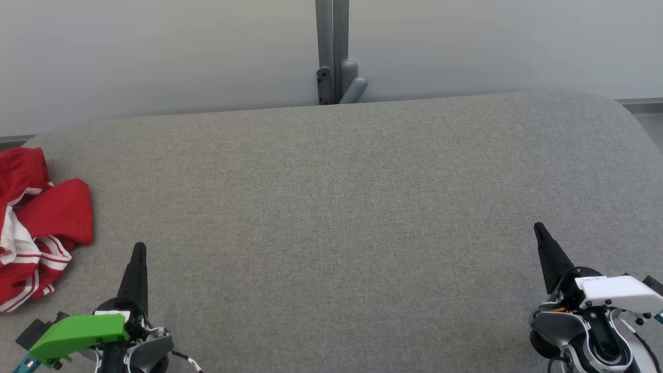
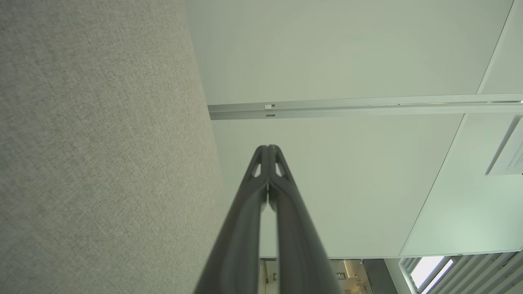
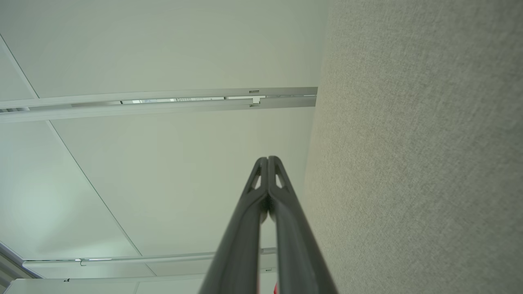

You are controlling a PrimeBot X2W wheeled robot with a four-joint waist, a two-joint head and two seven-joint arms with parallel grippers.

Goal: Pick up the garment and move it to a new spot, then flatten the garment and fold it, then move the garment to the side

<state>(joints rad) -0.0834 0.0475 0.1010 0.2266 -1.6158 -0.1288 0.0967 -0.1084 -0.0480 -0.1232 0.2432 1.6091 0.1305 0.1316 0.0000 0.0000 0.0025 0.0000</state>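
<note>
left gripper (image 2: 268, 148) and right gripper (image 3: 268, 159) each pinched closed; head view adds red garment (image 1: 54, 215).

Legible text, brands, numbers: 0.

Item 1: white sign (image 2: 508, 152), seen slanted at the edge of the left wrist view. It carries several lines of dark print, too small to read.

Item 2: small white label (image 1: 594, 280) on the white cover (image 1: 621, 292) of the right arm. It bears dark marks, blurred and unreadable.

Item 3: small white tag (image 1: 112, 314) at the top edge of the green cover (image 1: 77, 334) of the left arm. No lettering can be made out on it.
</note>
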